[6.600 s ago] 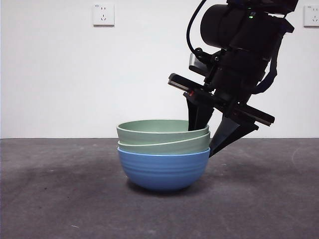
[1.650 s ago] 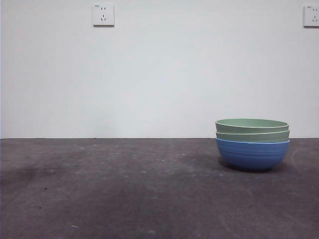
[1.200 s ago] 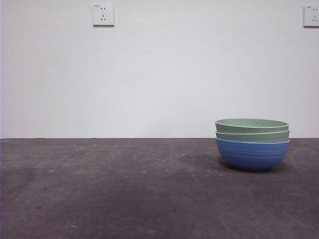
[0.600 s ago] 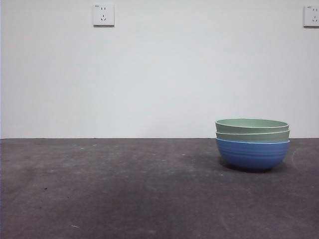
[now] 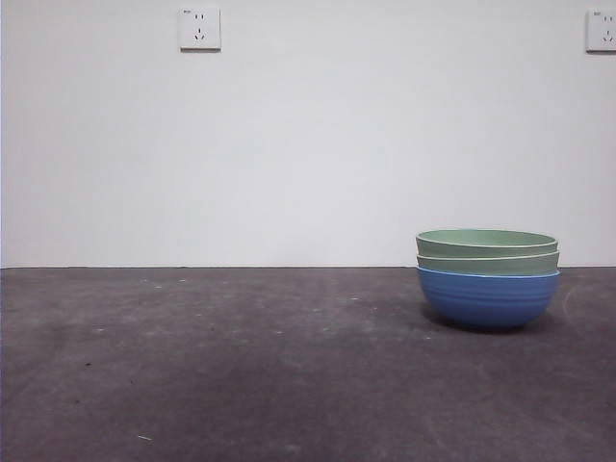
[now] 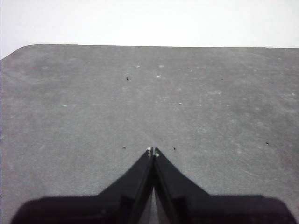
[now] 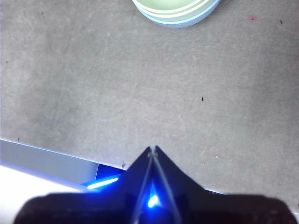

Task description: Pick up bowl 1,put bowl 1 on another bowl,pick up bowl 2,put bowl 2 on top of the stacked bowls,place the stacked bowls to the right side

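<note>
The left gripper (image 6: 153, 151) has its two black jaws pressed together on nothing, hanging over bare grey tabletop (image 6: 93, 102), seemingly parked because no work remains for it. The right gripper (image 7: 153, 149) likewise has its jaws closed and empty, held well apart from the stack. That stack, a round blue ribbed bowl (image 5: 487, 298) with two sage-green pale-rimmed ribbed bowls (image 5: 487, 250) nested squarely inside, sits upright on the tabletop at the right side of the front view. Nesting keeps it low and stable; the task looks complete.
</note>
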{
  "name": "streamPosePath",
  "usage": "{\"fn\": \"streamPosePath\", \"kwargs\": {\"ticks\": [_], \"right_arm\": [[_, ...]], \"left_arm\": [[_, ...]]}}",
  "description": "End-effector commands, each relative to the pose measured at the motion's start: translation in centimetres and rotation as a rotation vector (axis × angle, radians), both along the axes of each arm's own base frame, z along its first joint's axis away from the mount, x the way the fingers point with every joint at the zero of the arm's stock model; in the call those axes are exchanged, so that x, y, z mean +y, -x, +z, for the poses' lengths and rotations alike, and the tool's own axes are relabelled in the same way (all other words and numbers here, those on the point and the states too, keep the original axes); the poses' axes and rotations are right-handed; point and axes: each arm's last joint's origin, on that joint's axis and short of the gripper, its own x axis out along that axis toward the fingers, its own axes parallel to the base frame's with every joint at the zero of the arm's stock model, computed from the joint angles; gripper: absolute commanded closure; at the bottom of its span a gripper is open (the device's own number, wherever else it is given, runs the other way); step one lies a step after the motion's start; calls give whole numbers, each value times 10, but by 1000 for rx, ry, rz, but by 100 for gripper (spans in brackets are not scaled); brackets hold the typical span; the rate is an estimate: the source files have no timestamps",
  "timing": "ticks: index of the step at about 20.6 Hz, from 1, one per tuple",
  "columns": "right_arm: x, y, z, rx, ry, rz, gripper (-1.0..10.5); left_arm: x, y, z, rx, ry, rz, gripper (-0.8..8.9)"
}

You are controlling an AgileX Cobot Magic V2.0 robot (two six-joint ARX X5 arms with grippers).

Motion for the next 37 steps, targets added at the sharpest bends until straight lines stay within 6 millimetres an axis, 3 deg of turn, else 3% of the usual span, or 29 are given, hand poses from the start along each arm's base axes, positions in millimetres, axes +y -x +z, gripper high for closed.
{"fn": "streamPosePath", "kwargs": {"ticks": [1, 9, 11, 14, 16, 20, 23, 25, 31, 37], "right_arm": [[0, 0, -2, -1, 8, 11, 943], [0, -1, -1, -37, 38, 56, 943], [-5, 4, 7, -155, 56, 22, 943], [-7, 18, 13, -471, -49, 37, 943], [-10, 32, -3, -607, -75, 34, 943], [-14, 40, -65, -794, -124, -45, 943], [-15, 42, -115, -840, -164, -119, 943], [-16, 43, -137, -829, -144, -173, 943], [-16, 45, -165, -822, -142, -185, 943], [-16, 46, -177, -818, -141, -183, 943]], "left_arm": [[0, -1, -5, 11, 4, 6, 817], [0, -1, -4, 10, 4, 6, 817], [0, -1, -5, 11, 4, 7, 817], [0, -1, -4, 10, 4, 7, 817], [0, -1, -4, 10, 4, 7, 817], [0, -1, -5, 11, 5, 6, 817], [0, -1, -5, 11, 4, 6, 817], [0, -1, -4, 10, 4, 7, 817], [0, -1, -5, 11, 4, 7, 817], [0, -1, -5, 11, 4, 7, 817]]}}
